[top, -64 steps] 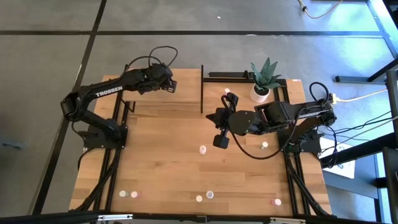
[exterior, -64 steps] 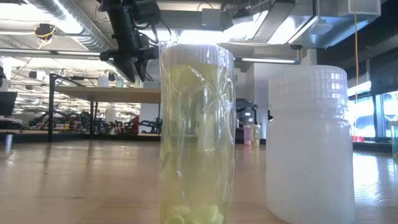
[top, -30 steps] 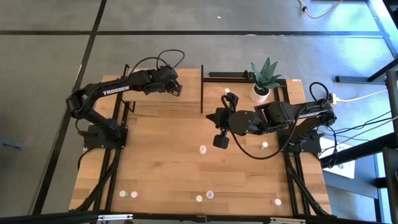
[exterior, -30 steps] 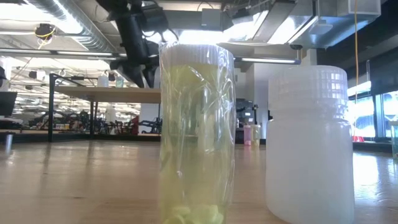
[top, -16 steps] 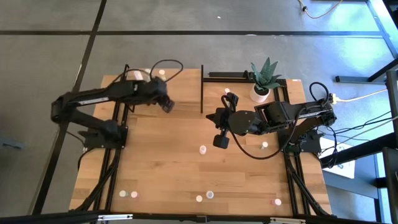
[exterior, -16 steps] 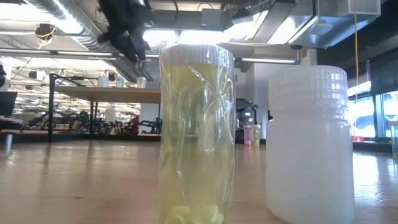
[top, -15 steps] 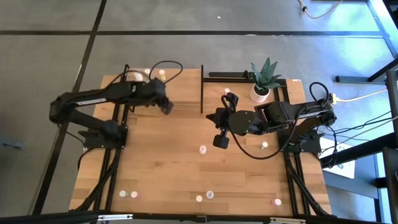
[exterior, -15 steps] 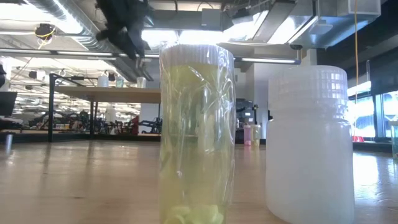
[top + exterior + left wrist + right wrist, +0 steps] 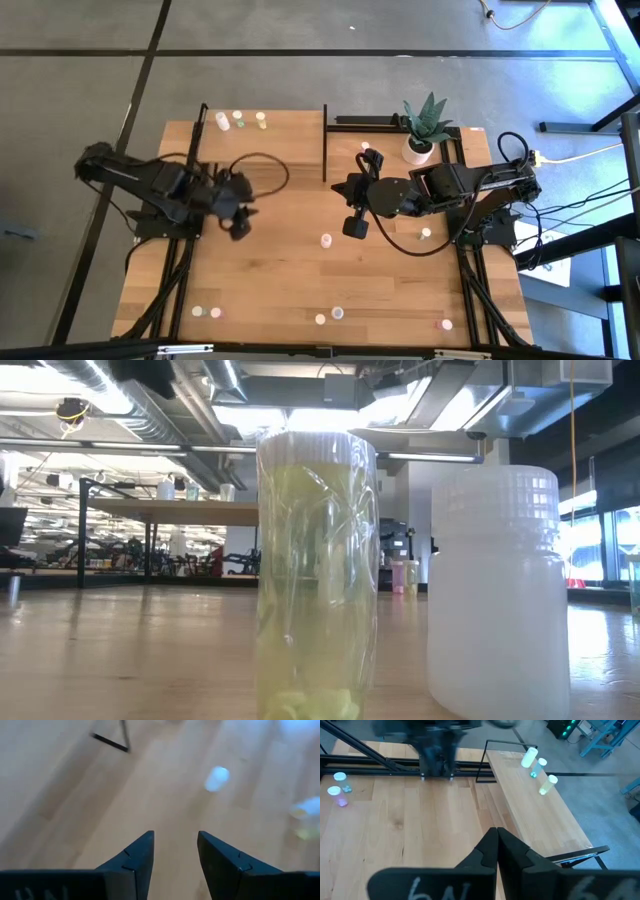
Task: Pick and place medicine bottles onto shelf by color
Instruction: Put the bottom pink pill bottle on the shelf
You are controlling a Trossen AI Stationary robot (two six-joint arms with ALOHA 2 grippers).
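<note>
From above, the left gripper (image 9: 238,226) hangs over the bare wooden tabletop (image 9: 290,270) at about nine o'clock from the table's centre, near the left arm's base. Its own wrist camera shows the two dark fingers (image 9: 135,862) parted by a narrow gap with only wood between them — they hold nothing. Past those fingers a small white bottle (image 9: 216,778) lies blurred on the planks, and another pale shape (image 9: 307,810) sits at the frame's edge, too smeared to name.

The right gripper (image 9: 355,226) rests just right of centre, at roughly three o'clock, its fingers (image 9: 492,851) pressed together and empty. A single bottle (image 9: 326,240) stands on the table just beside it, towards seven o'clock from its tip.

The shelf (image 9: 270,140) runs along the far edge at about eleven o'clock, framed by thin black posts (image 9: 325,143). Three bottles (image 9: 238,120) stand in a row at its far-left end — whitish, green-topped and yellow-topped, as far as can be told. Another bottle (image 9: 365,147) sits on the tabletop at one o'clock, near the potted plant (image 9: 424,128).

More bottles lie along the near edge: a pair (image 9: 206,312) at seven o'clock, a pair (image 9: 329,316) at six, one (image 9: 446,323) at five. One more (image 9: 425,234) sits under the right arm.

In the low view a yellow-tinted bottle (image 9: 317,575) and a white ribbed bottle (image 9: 497,590) fill the foreground.
</note>
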